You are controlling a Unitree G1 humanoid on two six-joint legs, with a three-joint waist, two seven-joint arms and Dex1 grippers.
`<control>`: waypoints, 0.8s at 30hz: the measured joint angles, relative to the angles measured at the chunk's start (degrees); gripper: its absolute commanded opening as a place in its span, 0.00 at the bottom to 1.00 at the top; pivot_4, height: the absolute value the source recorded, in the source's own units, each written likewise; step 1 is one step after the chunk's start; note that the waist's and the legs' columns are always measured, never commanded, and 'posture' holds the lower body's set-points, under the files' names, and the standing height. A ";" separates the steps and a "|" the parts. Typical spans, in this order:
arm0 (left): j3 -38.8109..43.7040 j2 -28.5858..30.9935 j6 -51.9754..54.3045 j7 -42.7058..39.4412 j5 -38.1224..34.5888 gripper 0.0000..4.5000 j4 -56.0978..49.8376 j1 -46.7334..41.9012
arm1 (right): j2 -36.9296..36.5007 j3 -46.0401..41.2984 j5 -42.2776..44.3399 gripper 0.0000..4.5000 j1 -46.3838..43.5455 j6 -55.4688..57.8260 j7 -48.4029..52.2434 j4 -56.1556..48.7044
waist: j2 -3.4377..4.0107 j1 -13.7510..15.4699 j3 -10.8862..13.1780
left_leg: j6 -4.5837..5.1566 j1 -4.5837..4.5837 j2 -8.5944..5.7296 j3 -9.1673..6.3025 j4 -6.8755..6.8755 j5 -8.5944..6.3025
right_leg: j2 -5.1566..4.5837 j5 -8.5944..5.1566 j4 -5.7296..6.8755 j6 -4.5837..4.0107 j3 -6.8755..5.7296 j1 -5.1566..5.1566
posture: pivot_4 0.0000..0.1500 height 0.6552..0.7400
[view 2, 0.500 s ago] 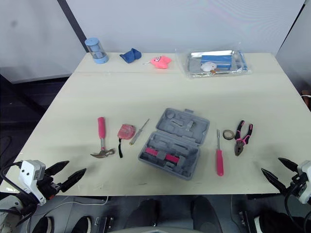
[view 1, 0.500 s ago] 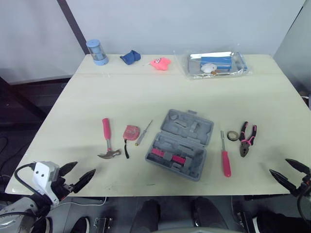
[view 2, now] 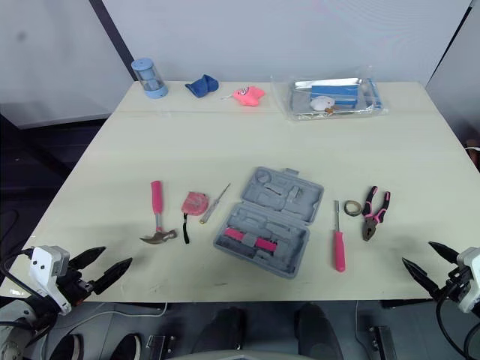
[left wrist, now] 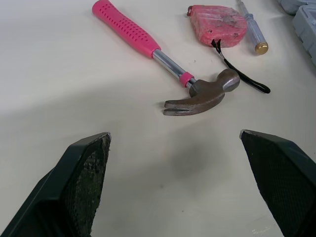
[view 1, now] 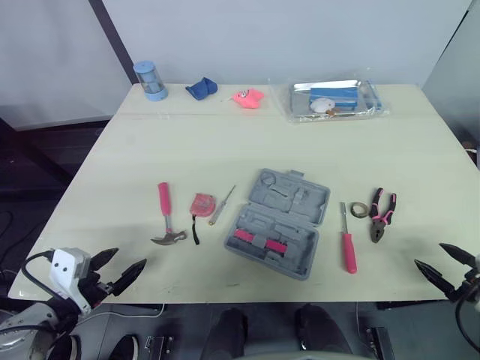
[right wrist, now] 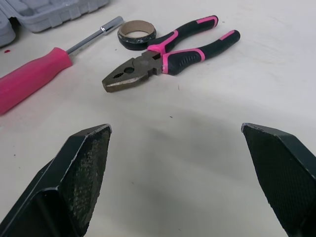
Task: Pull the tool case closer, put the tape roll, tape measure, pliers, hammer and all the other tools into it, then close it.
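Left tool (left wrist: 174, 134) spread wide above the table (left wrist: 59, 84); hammer (left wrist: 170, 66), tape measure (left wrist: 217, 23) and small screwdriver (left wrist: 252, 28) lie ahead

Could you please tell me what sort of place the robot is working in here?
Probably a lab or test room rather than a workshop: a plain pale table against a bare wall, hand tools such as the hammer and pliers laid out on both sides of an open grey tool case.

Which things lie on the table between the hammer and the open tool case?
In the left eye view, a pink tape measure and a slim screwdriver lie between the hammer and the tool case.
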 measured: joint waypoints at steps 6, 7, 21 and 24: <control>-0.01 0.88 0.00 -0.76 0.00 1.00 1.21 -0.95 | 0.44 0.01 0.00 0.99 1.25 -0.06 -0.20 -0.26 | 0.00 -0.02 0.00 | 0.00 0.01 0.00 0.00 0.00 0.00 | 0.00 0.00 0.01 0.00 0.00 0.00 | 1.00 1.00; -0.03 0.95 0.00 -0.96 0.00 1.00 1.59 -1.31 | 0.50 0.01 0.00 0.99 1.52 0.01 -0.47 -0.61 | 0.01 -0.02 0.00 | 0.00 0.02 0.00 0.00 0.00 0.00 | 0.00 0.00 0.01 0.00 0.00 0.00 | 1.00 1.00; -8.54 7.61 2.99 -6.84 0.24 1.00 4.01 -16.82 | -0.52 7.10 1.24 0.99 -0.62 19.39 -10.23 -27.50 | -0.03 0.19 -0.01 | 0.00 -0.01 0.00 -0.07 0.03 0.01 | 0.02 0.01 0.08 0.01 -0.04 -0.01 | 1.00 1.00; -12.50 9.30 2.48 -10.53 1.00 1.00 5.08 -23.09 | -0.65 10.46 1.85 0.99 -3.16 23.98 -11.73 -32.94 | -0.02 0.11 -0.02 | 0.00 -0.03 -0.01 -0.08 0.02 0.00 | 0.03 0.01 0.06 0.00 -0.05 -0.01 | 1.00 1.00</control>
